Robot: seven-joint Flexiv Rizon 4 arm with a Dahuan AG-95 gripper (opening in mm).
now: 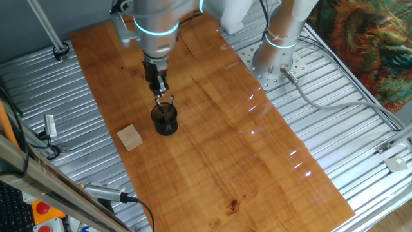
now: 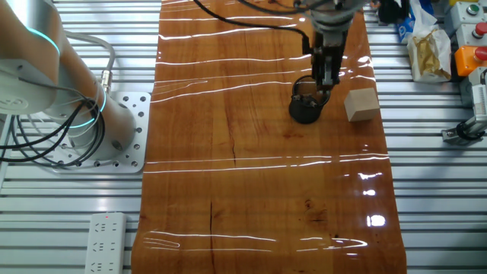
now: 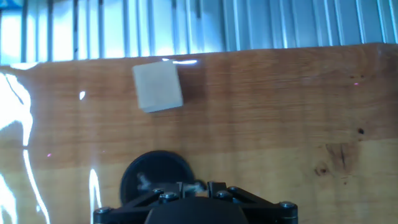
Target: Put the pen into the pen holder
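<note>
The pen holder (image 1: pixel 165 120) is a small black round mesh cup on the wooden board; it also shows in the other fixed view (image 2: pixel 305 109) and at the bottom of the hand view (image 3: pixel 155 176). My gripper (image 1: pixel 161 94) hangs straight above it, fingertips just over the rim. The jaws stand close together with nothing between them. The pen (image 1: pixel 168 104) points down into the cup, and its lower end is hidden inside. In the other fixed view the gripper (image 2: pixel 326 82) covers the cup's right rim.
A pale wooden block (image 1: pixel 130 137) lies on the board just beside the cup, also seen in the other fixed view (image 2: pixel 361 104) and in the hand view (image 3: pixel 157 86). The robot base (image 1: pixel 277 61) stands at the board's far side. Ribbed metal table (image 1: pixel 58 96) surrounds the board.
</note>
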